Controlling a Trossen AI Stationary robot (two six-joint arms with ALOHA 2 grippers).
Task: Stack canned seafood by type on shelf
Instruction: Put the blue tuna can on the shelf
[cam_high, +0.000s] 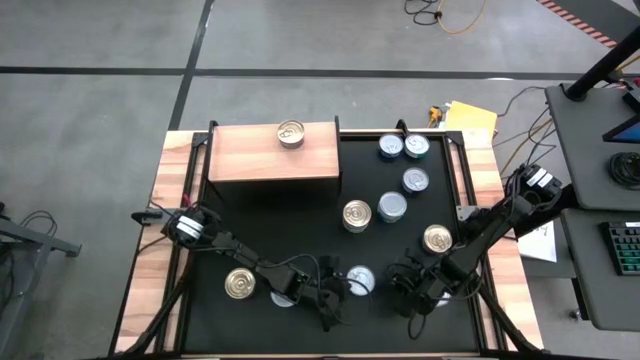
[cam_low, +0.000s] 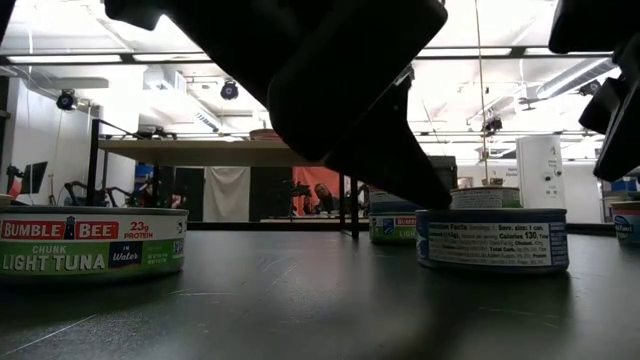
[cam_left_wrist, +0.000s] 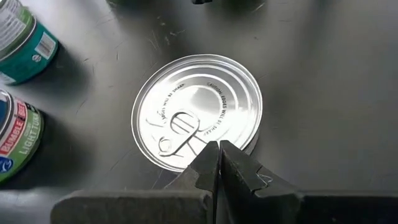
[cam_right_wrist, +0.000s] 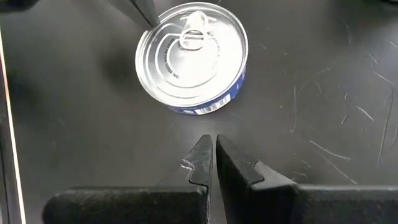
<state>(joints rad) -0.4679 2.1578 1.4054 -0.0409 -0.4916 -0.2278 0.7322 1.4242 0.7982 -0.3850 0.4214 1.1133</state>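
One short round silver-topped tin (cam_high: 359, 280) lies flat on the black worktop (cam_high: 300, 225) between my tools, far from the light-brown wooden shelf (cam_high: 272, 152). The left tool (cam_high: 327, 302) is nearer, tips over its rim; the right tool (cam_high: 408, 296) sits just beside. Both are pinched closed, holding nothing.

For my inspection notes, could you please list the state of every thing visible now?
Left gripper: jaws shut, empty, over a silver-top can.
Right gripper: jaws shut, empty, near the same can.
Shelf: one gold-top can on top.
Other cans: upright on the table.
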